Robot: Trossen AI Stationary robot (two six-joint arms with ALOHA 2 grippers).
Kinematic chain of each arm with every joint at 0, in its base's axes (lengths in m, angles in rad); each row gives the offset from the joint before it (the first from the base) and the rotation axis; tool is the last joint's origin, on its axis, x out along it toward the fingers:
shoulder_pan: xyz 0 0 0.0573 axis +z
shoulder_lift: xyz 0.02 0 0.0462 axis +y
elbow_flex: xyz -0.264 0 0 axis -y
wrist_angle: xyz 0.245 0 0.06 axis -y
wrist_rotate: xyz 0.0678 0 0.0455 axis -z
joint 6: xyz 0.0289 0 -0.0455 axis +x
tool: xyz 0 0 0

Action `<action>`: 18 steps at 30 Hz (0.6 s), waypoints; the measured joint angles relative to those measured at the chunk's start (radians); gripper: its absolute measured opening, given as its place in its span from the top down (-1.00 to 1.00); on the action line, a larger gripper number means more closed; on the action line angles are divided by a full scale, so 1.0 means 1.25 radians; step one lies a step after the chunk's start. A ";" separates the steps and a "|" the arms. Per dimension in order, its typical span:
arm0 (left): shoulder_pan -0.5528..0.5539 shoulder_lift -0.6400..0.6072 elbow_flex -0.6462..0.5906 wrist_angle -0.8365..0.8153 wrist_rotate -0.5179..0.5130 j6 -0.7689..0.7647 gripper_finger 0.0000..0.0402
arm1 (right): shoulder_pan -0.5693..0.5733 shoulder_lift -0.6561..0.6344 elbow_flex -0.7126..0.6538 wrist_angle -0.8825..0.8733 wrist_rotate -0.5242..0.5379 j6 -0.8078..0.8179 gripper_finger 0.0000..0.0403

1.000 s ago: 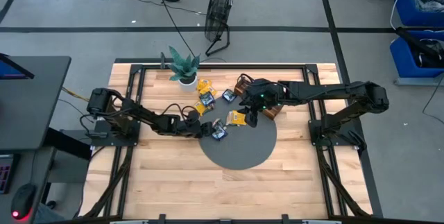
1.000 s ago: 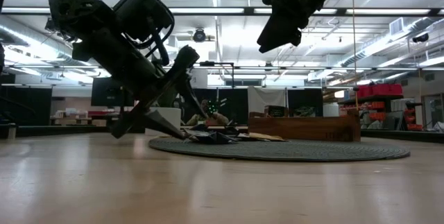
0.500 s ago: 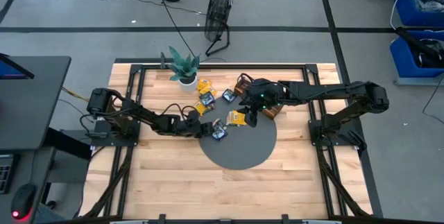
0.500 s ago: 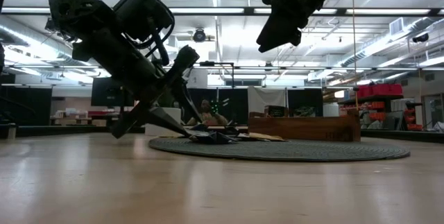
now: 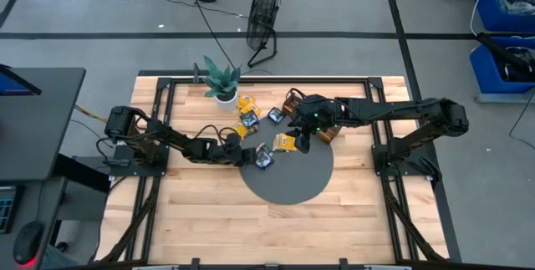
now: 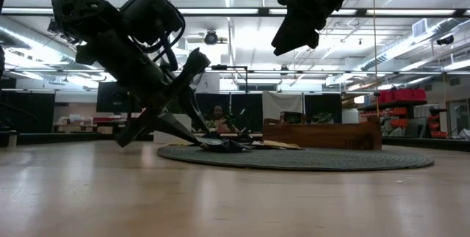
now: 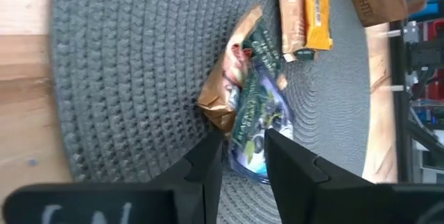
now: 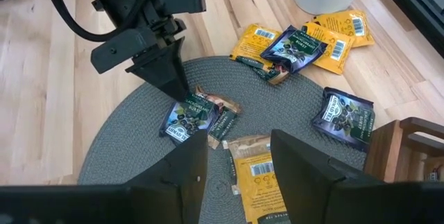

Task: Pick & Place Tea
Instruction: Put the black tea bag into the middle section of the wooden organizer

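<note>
Several tea packets lie flat on or near the round grey mat (image 5: 288,178). My left gripper (image 7: 244,156) is low at the mat's left edge, closing on a dark blue packet (image 7: 255,116) that overlaps a brownish packet (image 7: 223,98). My right gripper (image 8: 239,165) hangs open, well above the mat, over a yellow packet (image 8: 262,181). Another dark blue packet (image 8: 343,116) lies beside the tray. More yellow and blue packets (image 8: 298,44) lie on the wood near the plant pot. My left gripper is closing on the dark blue packet at its near end (image 7: 248,156), the two fingers still apart. The fingers (image 8: 177,85) come slanting down from the table's left. The packet lies flat on the mat, its far part resting against the brownish packet.
A brown wooden tray (image 6: 323,134) stands at the mat's far right, under the right arm. A potted green plant (image 5: 222,78) stands at the table's far edge. The near half of the mat and the wooden tabletop (image 5: 251,228) toward the near edge are bare.
</note>
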 joint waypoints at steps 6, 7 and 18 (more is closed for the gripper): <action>0.000 0.000 0.000 -0.002 -0.001 0.009 0.75 | 0.000 0.000 0.000 0.000 0.000 0.000 0.17; 0.000 0.000 0.000 -0.002 -0.002 0.014 0.81 | 0.000 0.000 0.000 0.000 0.000 0.000 0.17; 0.000 -0.002 0.000 0.060 0.034 0.095 0.98 | 0.000 0.000 0.000 0.000 0.000 0.000 0.17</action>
